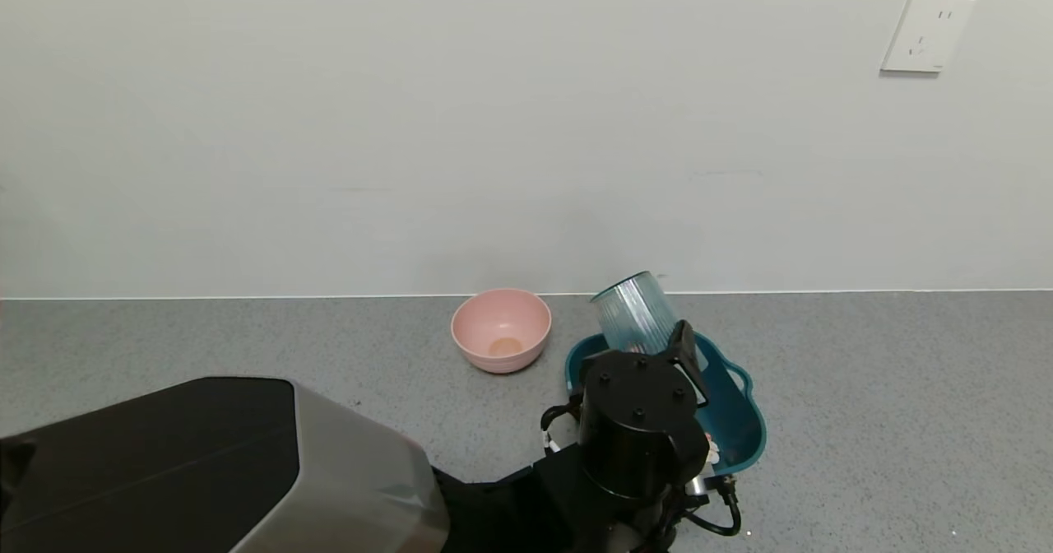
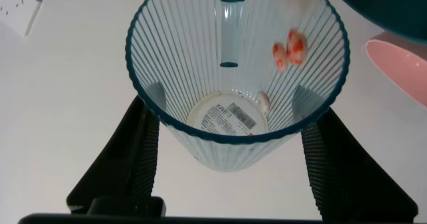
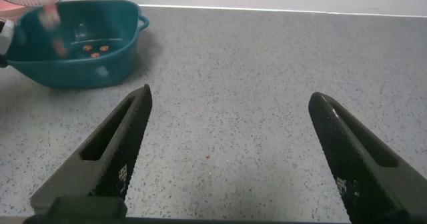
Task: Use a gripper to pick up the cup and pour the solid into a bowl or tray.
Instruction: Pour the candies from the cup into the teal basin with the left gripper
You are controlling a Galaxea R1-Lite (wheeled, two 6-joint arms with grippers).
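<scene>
My left gripper (image 1: 650, 349) is shut on the ribbed blue-green cup (image 1: 634, 313), one finger (image 2: 141, 154) on each side of its wall. The cup (image 2: 233, 84) is tipped over the dark teal tray (image 1: 742, 421), base up toward the wall and mouth down. A few orange-red and white pieces of the solid (image 2: 288, 49) are sliding along the inside of the cup. More pieces (image 3: 95, 49) lie in the tray (image 3: 73, 61). Off to the side, my right gripper (image 3: 230, 99) hangs open above bare counter.
A round pink bowl (image 1: 501, 329) stands left of the tray, near the wall. A wall socket (image 1: 925, 33) is at the upper right. A grey and black robot shell (image 1: 222, 462) fills the lower left. The grey speckled counter runs wide to the right.
</scene>
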